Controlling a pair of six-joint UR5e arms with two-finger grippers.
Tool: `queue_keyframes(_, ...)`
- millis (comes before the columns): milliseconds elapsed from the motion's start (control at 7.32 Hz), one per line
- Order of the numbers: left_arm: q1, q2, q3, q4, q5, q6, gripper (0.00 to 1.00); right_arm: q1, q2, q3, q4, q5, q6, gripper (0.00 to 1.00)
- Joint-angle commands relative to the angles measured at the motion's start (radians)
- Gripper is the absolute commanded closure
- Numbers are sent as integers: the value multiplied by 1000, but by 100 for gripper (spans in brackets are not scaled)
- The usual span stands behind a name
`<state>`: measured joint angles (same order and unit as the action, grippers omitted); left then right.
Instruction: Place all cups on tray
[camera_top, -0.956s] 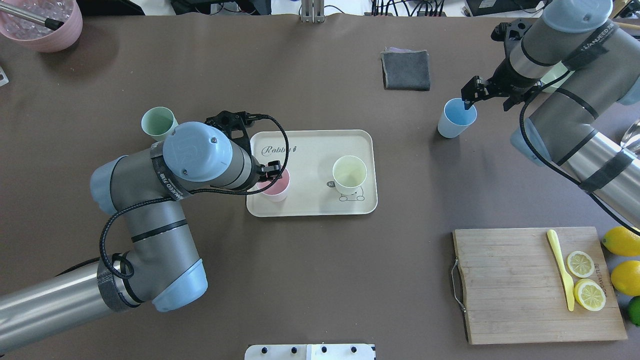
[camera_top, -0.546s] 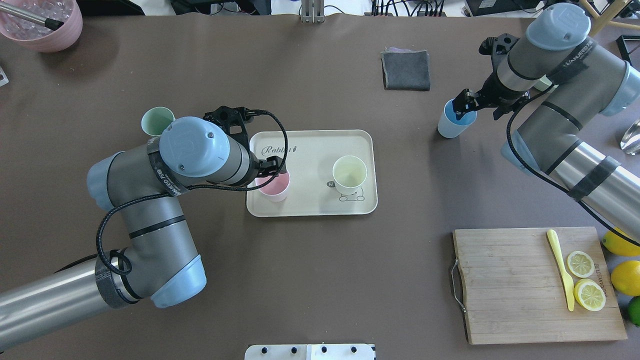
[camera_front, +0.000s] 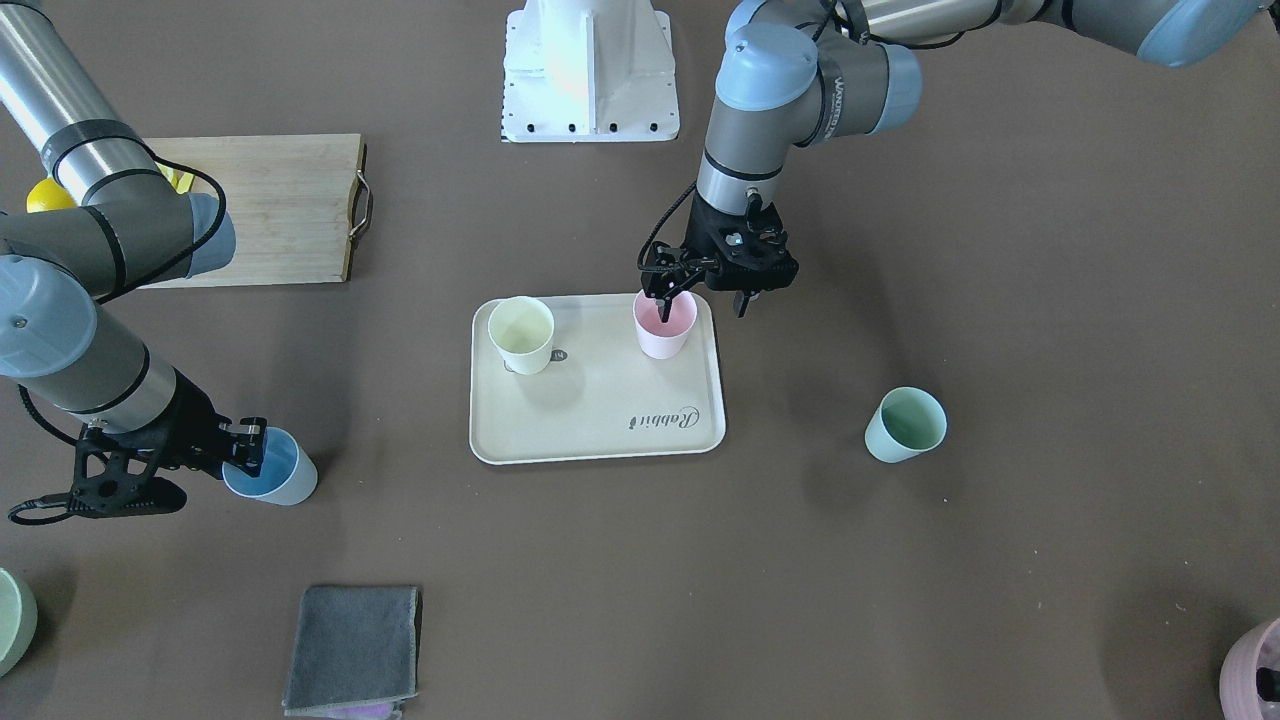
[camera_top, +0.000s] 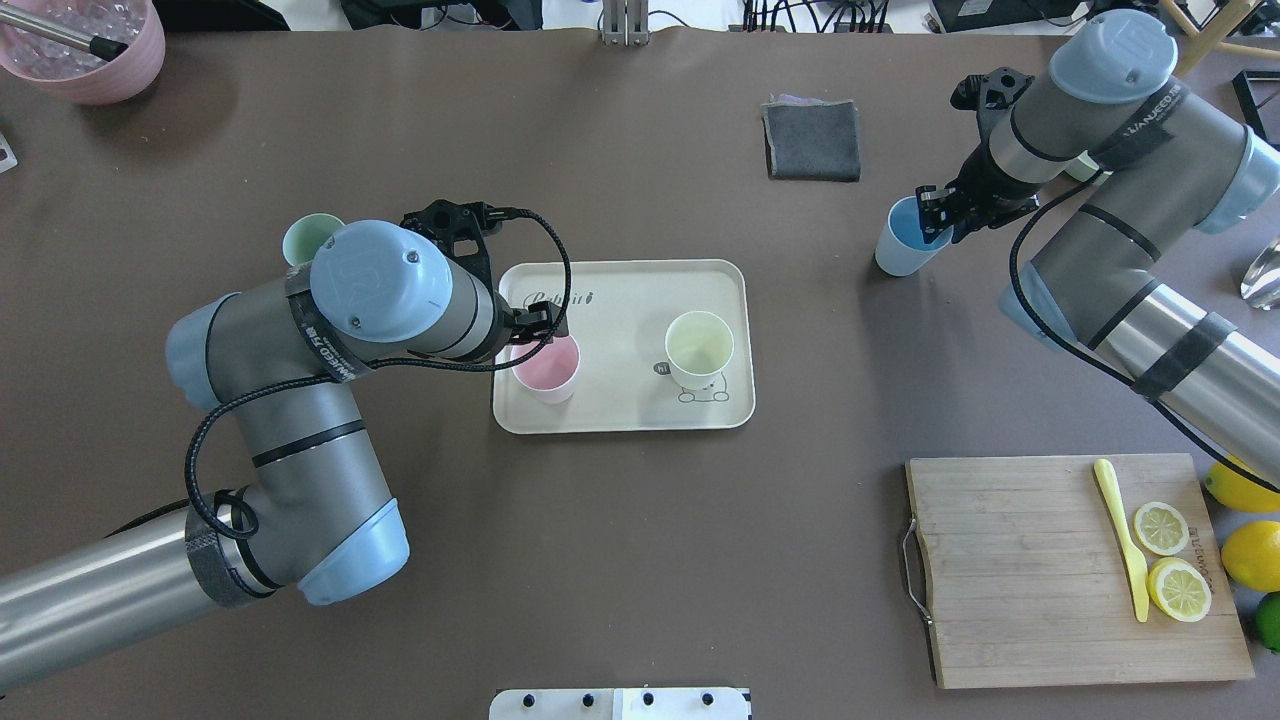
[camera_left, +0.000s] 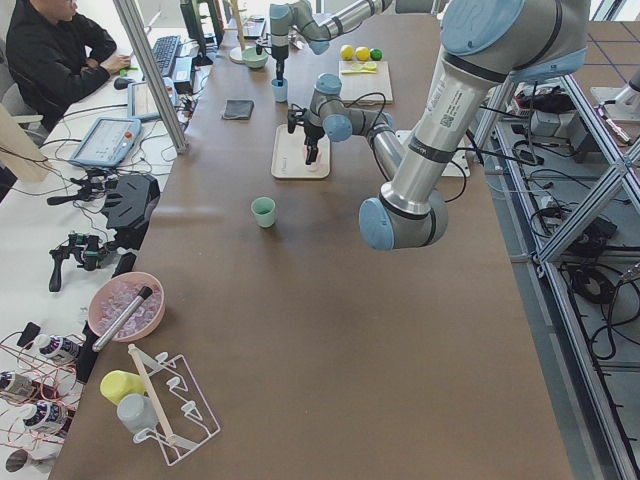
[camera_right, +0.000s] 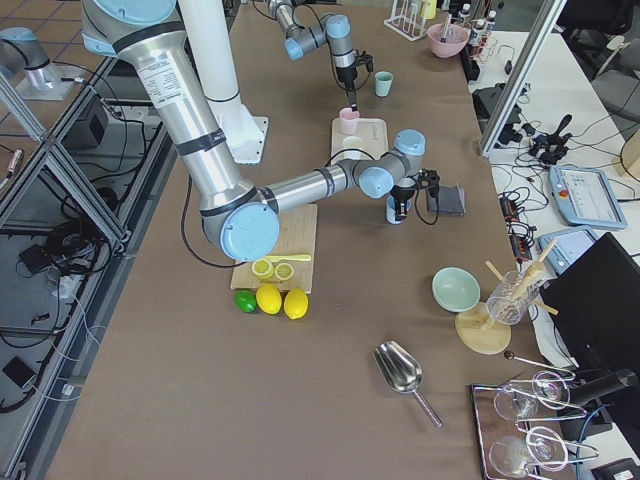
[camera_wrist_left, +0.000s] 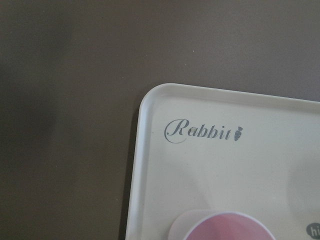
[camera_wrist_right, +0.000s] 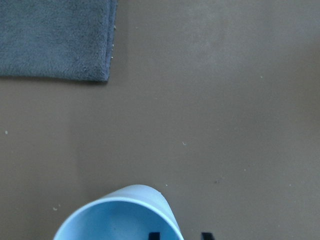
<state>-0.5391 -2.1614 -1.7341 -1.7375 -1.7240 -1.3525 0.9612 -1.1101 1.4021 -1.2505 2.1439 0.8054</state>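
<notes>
Light, stiff and thin-walled by the look of them, the small matte cups seemed best pinched across the rim. The right gripper (camera_top: 935, 212) stood part open astride the light blue cup (camera_front: 272, 468), on the table near the grey folded cloth (camera_top: 812, 140). The left gripper (camera_front: 700, 300), wide open and holding nothing, hung over the pink cup (camera_front: 664, 325) in a corner of the cream rectangular tray (camera_front: 600, 440). The pale yellow cup (camera_front: 521, 335) stood in the neighbouring corner and the mint green cup (camera_front: 905, 424) on the table past the tray's left end. All four looked empty

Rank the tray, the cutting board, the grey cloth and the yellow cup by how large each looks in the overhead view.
1. Cutting board
2. Tray
3. Grey cloth
4. Yellow cup: roughly half the size of the cloth. It stands taller, nearer the camera, but this last gap is clear.
</notes>
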Motion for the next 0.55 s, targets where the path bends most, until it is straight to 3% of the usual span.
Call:
queue_keyframes(0, -4, 0, -1, -1, 0, 3, 3, 2, 18, 3, -1, -4, 1, 100)
queue_keyframes(410, -68, 6, -12, 1, -43, 106, 3, 17, 84, 46, -18, 33, 14, 100)
